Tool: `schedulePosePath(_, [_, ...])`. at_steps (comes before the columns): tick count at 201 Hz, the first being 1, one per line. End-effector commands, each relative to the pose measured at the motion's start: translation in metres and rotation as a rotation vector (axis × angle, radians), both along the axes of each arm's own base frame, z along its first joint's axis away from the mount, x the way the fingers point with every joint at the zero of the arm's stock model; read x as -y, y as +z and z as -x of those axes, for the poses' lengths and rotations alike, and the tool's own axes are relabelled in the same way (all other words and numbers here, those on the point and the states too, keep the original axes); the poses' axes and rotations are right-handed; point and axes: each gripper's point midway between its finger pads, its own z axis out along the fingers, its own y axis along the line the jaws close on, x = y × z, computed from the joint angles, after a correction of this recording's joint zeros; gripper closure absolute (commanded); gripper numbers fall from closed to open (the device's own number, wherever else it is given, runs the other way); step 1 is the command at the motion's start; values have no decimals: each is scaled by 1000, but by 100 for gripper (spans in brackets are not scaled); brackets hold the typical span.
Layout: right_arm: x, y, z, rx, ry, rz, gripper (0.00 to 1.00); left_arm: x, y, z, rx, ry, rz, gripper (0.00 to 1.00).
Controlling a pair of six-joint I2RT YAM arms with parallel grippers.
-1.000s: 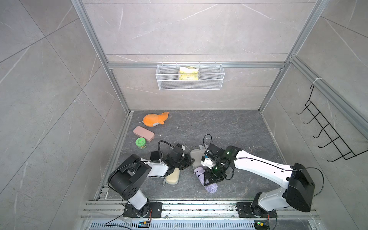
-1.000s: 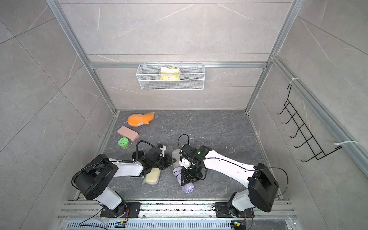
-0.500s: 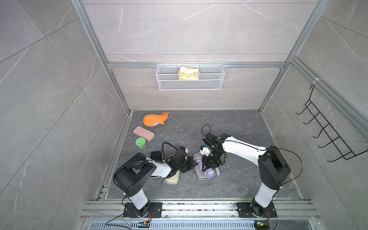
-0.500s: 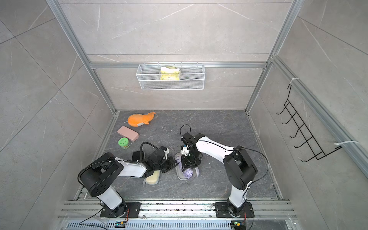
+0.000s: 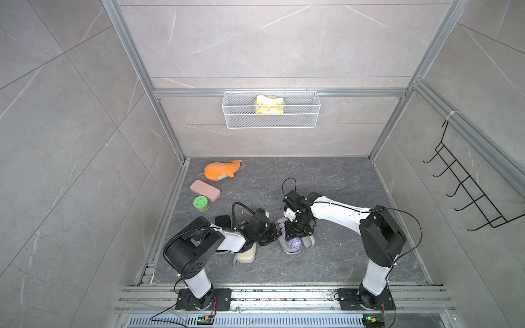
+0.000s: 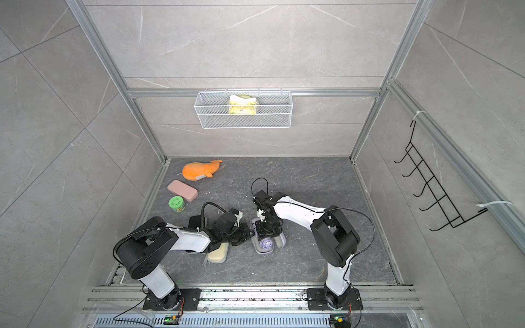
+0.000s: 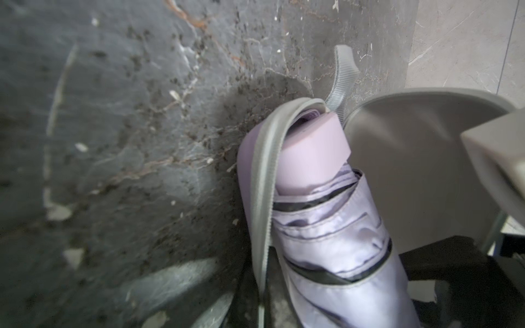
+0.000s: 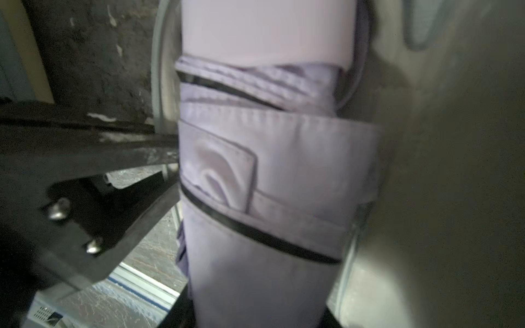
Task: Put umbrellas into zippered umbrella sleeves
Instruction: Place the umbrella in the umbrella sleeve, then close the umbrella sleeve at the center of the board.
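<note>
Nearest, the cream sleeve [image 5: 246,254] lies on the bench [image 5: 326,269], half under the left arm; I cannot tell what is in it. Just beyond, the lavender umbrella [image 5: 294,243], which 1 second ago was held in the right tool nearer the front, now rests lengthwise in the open lavender sleeve [image 7: 245,170]. Its handle end is tucked under the grey zip edging [image 7: 265,170], and the lid [image 7: 412,170] stands open beside it. The right tool [image 5: 297,231] is grasping the umbrella across its strap [image 8: 298,142]. The left tool [image 5: 265,234] has just clenched at the sleeve's rim; what it pinches is hidden. So 1 umbrella looks seated, with release and zipping left to do. Farther back sit the black sleeve [image 5: 223,221], a green-lidded jar [image 5: 201,204], a pink case [image 5: 205,190] and an orange whale [image 5: 220,171]. On the wall, the wire basket [image 5: 241,119] holds 1 yellow packet [image 5: 270,105].
</note>
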Motion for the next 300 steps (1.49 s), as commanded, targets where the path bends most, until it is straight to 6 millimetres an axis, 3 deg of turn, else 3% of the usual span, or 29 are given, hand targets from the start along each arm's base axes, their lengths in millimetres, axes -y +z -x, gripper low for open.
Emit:
schedulePosePath(1, [1, -24, -1, 20, -18, 64, 92, 17, 20, -4, 46, -40, 51, 100])
schedulePosePath(15, [5, -29, 2, 13, -12, 80, 84, 15, 22, -4, 55, -46, 34, 100])
schedulePosePath(30, [7, -26, 2, 21, -3, 83, 67, 12, 24, -3, 63, -52, 14, 100])
schedulePosePath(44, [3, -11, 1, 32, 17, 55, 52, 10, 26, -3, 64, -55, -3, 100])
schedulePosePath(69, [2, 24, 1, 32, 30, -20, 34, 2, 28, -2, 52, -54, -34, 89])
schedulePosePath(103, [14, 72, -4, 53, 0, -133, 27, -6, 27, 2, 45, -61, -69, 84])
schedulePosePath(126, [36, 102, -27, 107, -104, -229, 25, -13, 28, 3, 34, -56, -74, 78])
schedulePosePath(138, [55, 100, -38, 113, -163, -246, 24, -18, 32, 3, 39, -47, -69, 71])
schedulePosePath(156, [66, 86, -39, 93, -189, -274, 23, -22, 37, 4, 46, -43, -57, 62])
schedulePosePath(198, [51, 63, -42, 55, -230, -409, 21, -14, 35, 5, 18, -26, 19, 45])
schedulePosePath(227, [39, 56, -35, 5, -233, -497, 22, -5, 26, 1, -6, -21, 50, 44])
schedulePosePath(259, [23, 64, -24, -30, -217, -580, 24, 4, 22, -1, -13, -27, 65, 43])
schedulePosePath(300, [-1, 53, 3, -78, -153, -555, 27, 6, 14, -1, -23, -33, 89, 62])
